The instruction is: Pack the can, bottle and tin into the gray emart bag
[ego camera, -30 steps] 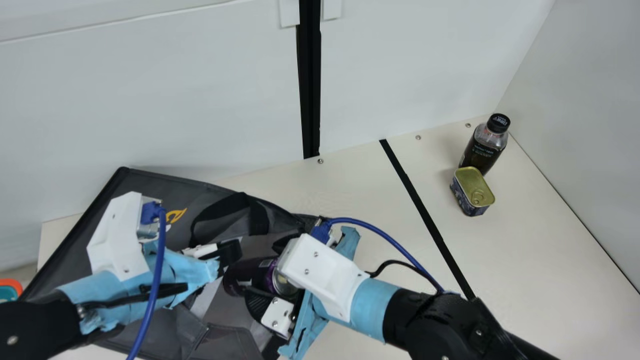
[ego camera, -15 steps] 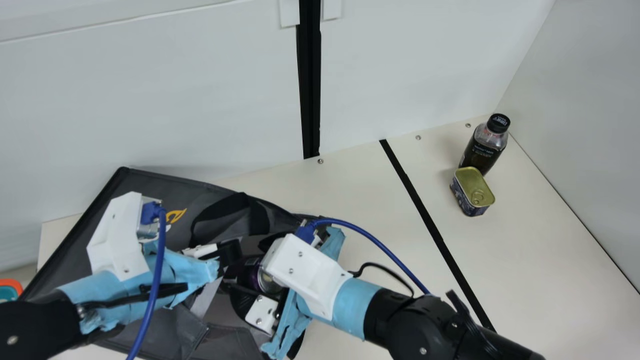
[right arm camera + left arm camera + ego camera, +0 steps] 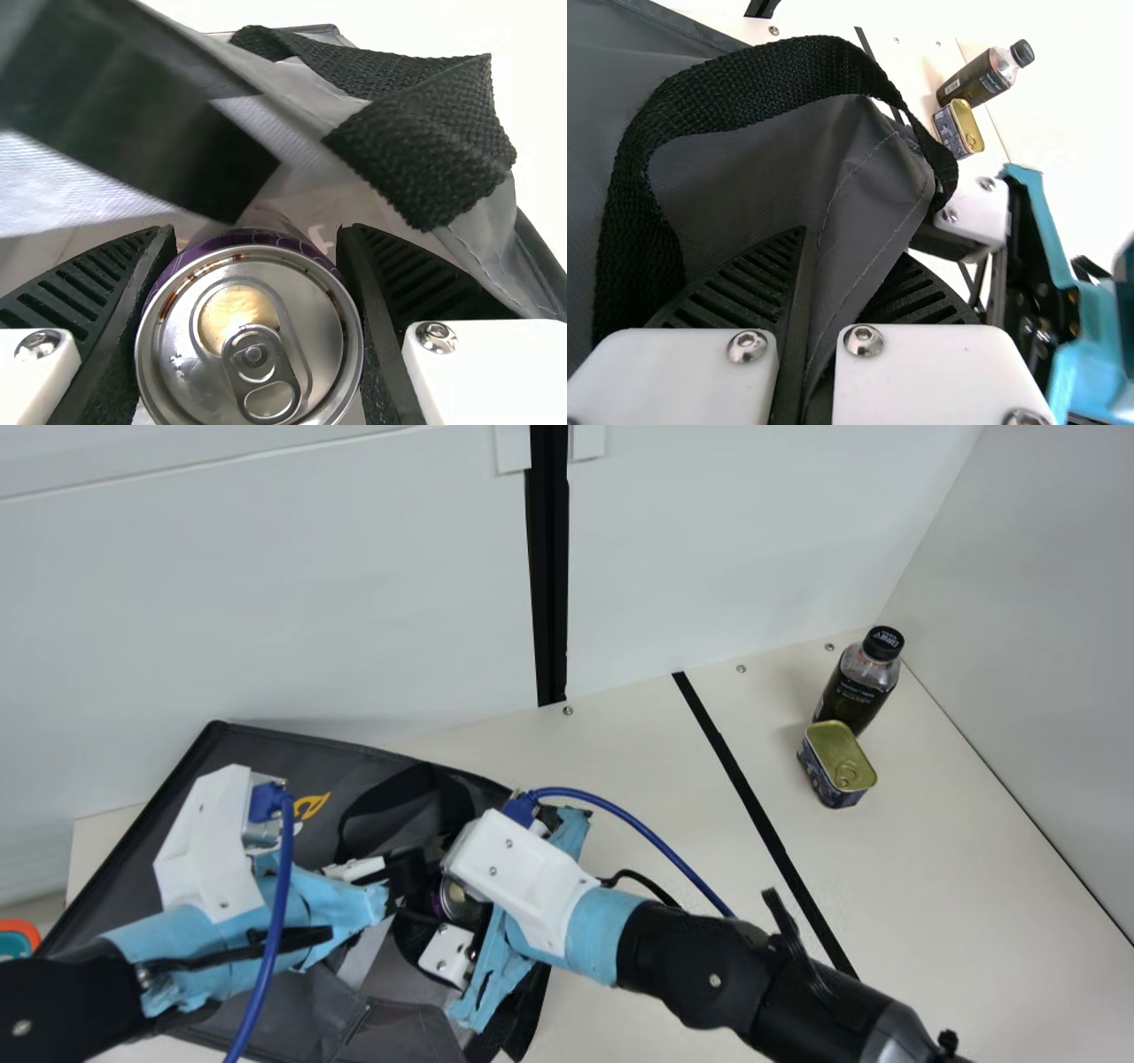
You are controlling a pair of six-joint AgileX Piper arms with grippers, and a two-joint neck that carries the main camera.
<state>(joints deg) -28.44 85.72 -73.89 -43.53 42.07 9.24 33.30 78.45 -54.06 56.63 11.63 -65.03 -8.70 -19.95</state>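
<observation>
Purple drink can [image 3: 217,314], apparently inside the gray emart bag [image 3: 266,757] at near left, is clamped in the right gripper [image 3: 257,233] and could snag if fabric [image 3: 868,199] pinched by the left gripper [image 3: 852,243] slips.

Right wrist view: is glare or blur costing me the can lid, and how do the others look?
Right wrist view: can lid clear despite bright reflections, dark shape at upper left blurred; left wrist view: bag handle crisp, right arm blurred; main view: even light, faint shadow beside the tin.
</observation>
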